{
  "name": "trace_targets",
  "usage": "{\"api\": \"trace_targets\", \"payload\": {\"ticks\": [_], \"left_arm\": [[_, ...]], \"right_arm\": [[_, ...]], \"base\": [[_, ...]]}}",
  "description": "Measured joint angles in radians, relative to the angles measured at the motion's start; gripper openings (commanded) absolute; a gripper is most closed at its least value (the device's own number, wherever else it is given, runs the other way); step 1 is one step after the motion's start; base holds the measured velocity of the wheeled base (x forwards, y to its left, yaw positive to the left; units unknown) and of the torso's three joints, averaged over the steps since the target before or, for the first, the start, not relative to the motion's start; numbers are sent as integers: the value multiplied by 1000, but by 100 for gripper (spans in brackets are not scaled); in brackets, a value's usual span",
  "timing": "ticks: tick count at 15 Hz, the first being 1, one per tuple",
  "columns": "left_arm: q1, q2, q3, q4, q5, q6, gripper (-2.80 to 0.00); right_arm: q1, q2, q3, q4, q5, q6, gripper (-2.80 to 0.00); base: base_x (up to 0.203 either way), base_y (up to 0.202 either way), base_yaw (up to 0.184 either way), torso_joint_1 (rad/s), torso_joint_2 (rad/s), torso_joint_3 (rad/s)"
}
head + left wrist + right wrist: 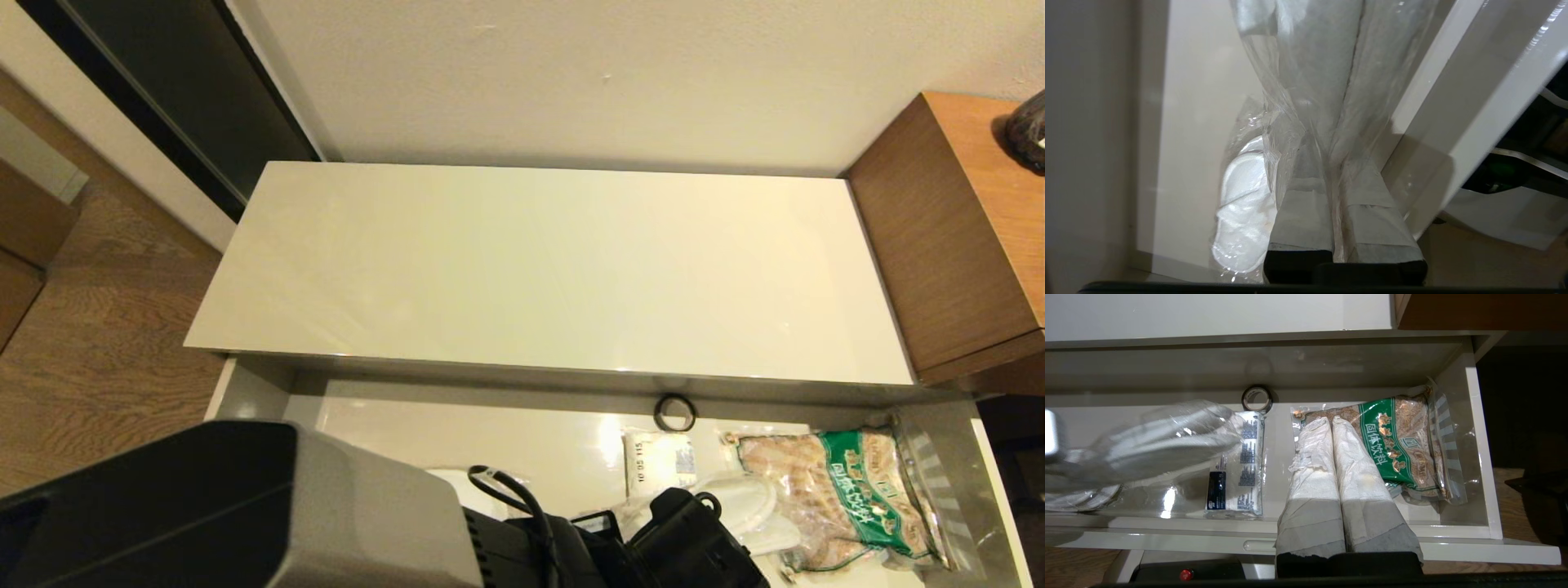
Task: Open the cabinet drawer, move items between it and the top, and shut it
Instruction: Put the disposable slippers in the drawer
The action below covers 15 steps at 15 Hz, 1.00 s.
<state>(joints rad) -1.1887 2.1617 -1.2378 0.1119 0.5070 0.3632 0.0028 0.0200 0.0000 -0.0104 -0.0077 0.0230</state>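
The cabinet drawer [1477, 457] stands pulled out below the glossy cream top [555, 269], which is bare. My left gripper [1333, 163] is shut on a clear-wrapped pair of slippers [1314, 61], held above the drawer's middle. The second slipper pair [1241, 204] lies on the drawer floor beneath it. The tissue pack [1237, 473] lies white side up with its dark-blue label, mid-drawer. My right gripper [1331, 420] is shut with nothing in it, hovering over the drawer's front edge between the tissue pack and the snack bag.
A green-labelled snack bag [1400, 453] fills the drawer's right end. A small black ring [1256, 398] sits at the back of the drawer. The brown wooden unit [955, 245] stands taller at the right of the top. The wall runs behind.
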Motion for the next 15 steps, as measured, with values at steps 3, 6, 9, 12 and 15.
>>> {"api": "trace_targets", "payload": {"ticks": [3,6,9,12,15], "left_arm": [[7,81,-36,-61,-1,0,-280],[10,143,-71,-93,0,-4,-280],[21,195,-82,-133,2,-6,-280],[36,238,-85,-175,22,-6,-280],[54,273,-104,-184,30,-6,-280]], "right_arm": [[0,0,0,0,0,0,-280],[0,0,0,0,0,0,-280],[0,0,0,0,0,0,-280],[0,0,0,0,0,0,-280],[0,0,0,0,0,0,-280]], "base": [[0,0,0,0,0,0],[0,0,0,0,0,0],[0,0,0,0,0,0],[0,0,0,0,0,0],[0,0,0,0,0,0]]}}
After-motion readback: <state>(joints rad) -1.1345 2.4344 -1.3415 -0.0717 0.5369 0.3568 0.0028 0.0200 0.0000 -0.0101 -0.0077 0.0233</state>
